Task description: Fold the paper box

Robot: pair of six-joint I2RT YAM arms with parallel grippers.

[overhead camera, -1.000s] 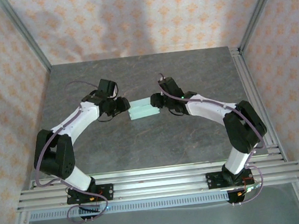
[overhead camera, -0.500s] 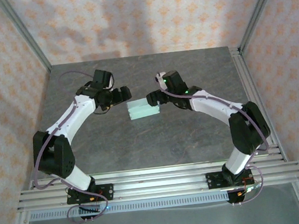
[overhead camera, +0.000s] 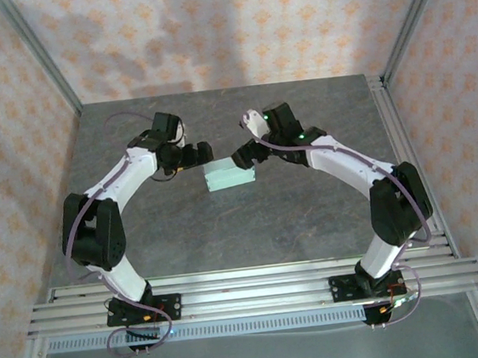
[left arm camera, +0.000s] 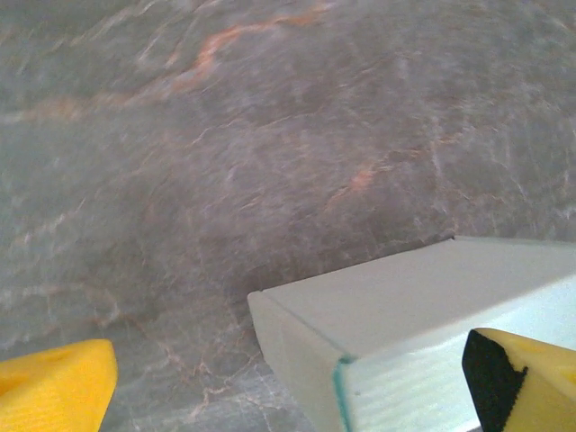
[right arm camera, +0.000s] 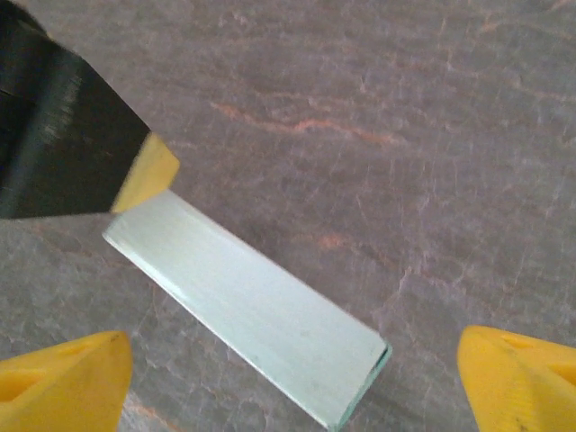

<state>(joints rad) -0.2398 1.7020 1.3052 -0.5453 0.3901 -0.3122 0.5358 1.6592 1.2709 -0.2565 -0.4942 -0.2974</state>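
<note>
The paper box [overhead camera: 229,176], a slim pale mint-blue closed box, lies flat on the grey table between the two arms. My left gripper [overhead camera: 200,154] hovers just off its left end, open and holding nothing. In the left wrist view the box [left arm camera: 423,310] fills the lower right between the spread yellow fingertips [left arm camera: 56,387] of the left gripper [left arm camera: 288,389]. My right gripper [overhead camera: 241,155] stands open off the box's far right corner. The right wrist view looks down on the box [right arm camera: 252,310] lying ahead of the wide-apart right gripper [right arm camera: 292,382], with the left gripper's finger [right arm camera: 67,135] by the box's far end.
The grey marbled table [overhead camera: 252,220] stretches all round the box. Patterned walls close the back and both sides. An aluminium rail frame [overhead camera: 250,285] runs along the near edge, and another rail [overhead camera: 402,145] runs down the right side.
Both grippers have opened and let go of the box. They have drawn back and up towards the far side, and the box now lies alone on the table.
</note>
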